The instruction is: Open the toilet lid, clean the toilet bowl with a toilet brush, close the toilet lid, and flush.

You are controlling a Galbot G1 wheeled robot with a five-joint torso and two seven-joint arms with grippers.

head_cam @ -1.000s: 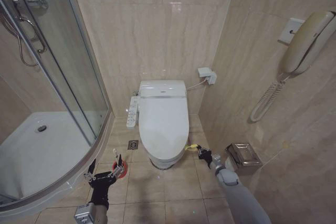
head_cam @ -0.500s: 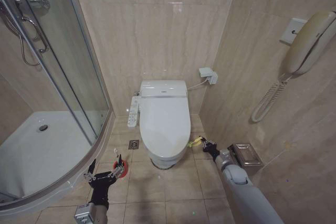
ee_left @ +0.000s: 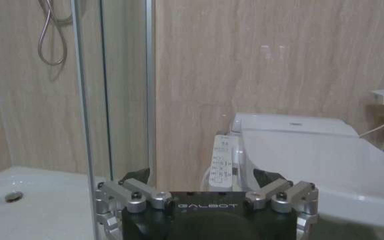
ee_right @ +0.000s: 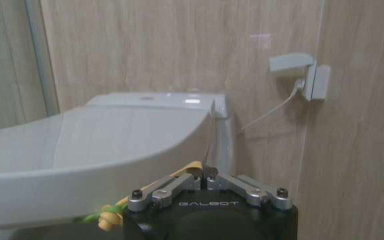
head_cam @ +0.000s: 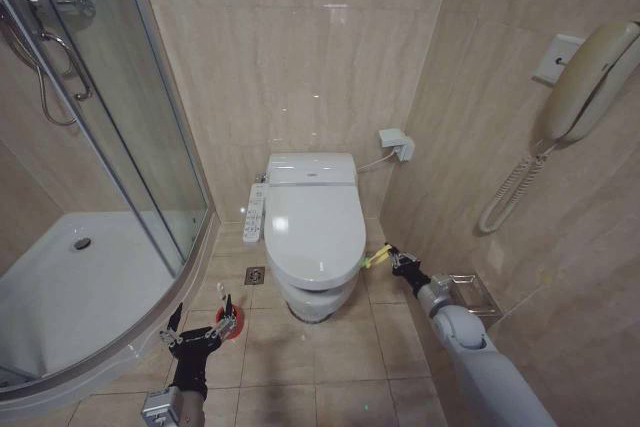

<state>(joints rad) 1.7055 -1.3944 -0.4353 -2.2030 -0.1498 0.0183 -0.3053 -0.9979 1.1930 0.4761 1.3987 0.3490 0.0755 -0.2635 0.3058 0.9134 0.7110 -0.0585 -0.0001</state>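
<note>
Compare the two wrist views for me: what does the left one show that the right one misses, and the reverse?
Left wrist alone: the shower tray with its drain, the shower hose and the button panel beside the toilet.
Right wrist alone: the green-yellow band by the right gripper.
Both: the shower glass, the toilet lid, its front edge raised, the bidet unit behind it, the wall socket with its cable, and the tiled wall.
</note>
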